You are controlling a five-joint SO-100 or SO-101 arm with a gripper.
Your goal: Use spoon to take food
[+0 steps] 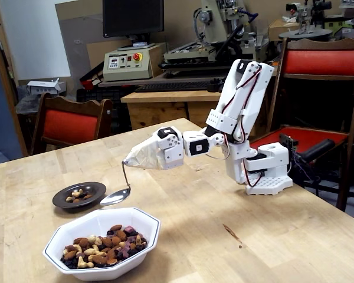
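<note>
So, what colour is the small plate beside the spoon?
Dark brown, almost black; the small plate shows clearly in the fixed view, left of the spoon.

White bowl [143, 224], dark brown saucer [60, 198], silver spoon [115, 196], brown-and-purple food [103, 243].

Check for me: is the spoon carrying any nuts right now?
No. The spoon hangs bare and shiny between the dark plate and the white bowl, where the nuts lie.
</note>
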